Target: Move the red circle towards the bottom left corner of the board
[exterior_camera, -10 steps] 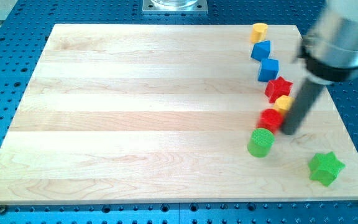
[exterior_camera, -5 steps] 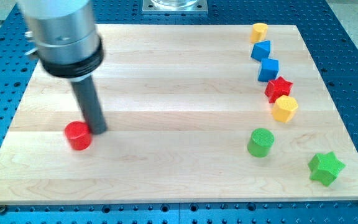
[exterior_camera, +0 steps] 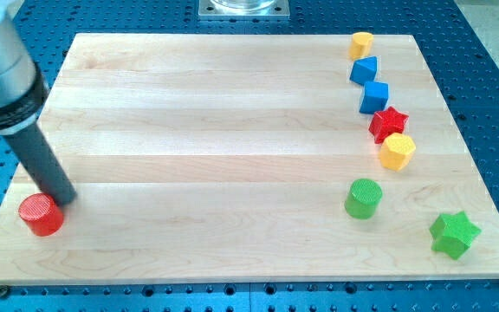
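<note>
Rt side: yellow block (exterior_camera: 362,43), 2 blue blocks (exterior_camera: 364,70) (exterior_camera: 374,96), red star (exterior_camera: 389,123), yellow block (exterior_camera: 398,152), green cylinder (exterior_camera: 363,198), green star (exterior_camera: 454,234).

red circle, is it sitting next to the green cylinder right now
No, the red circle lies near the board's bottom left corner by my tip, while the green cylinder stands far off toward the view's right.

Bare board (exterior_camera: 215,156) fills the middle; most blocks crowd the view's right, led by the green cylinder (exterior_camera: 363,198)
</note>
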Action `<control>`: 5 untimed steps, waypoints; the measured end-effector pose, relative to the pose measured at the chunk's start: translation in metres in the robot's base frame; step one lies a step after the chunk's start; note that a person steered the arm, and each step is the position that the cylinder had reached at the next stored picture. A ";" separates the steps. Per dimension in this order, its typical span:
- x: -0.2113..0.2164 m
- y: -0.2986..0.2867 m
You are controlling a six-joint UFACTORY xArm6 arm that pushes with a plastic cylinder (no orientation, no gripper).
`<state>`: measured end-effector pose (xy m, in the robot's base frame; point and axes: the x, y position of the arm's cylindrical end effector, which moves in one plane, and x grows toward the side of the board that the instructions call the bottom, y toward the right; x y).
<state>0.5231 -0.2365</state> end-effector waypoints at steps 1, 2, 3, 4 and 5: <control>-0.010 0.028; -0.029 0.062; -0.043 0.089; -0.048 0.101; -0.048 0.102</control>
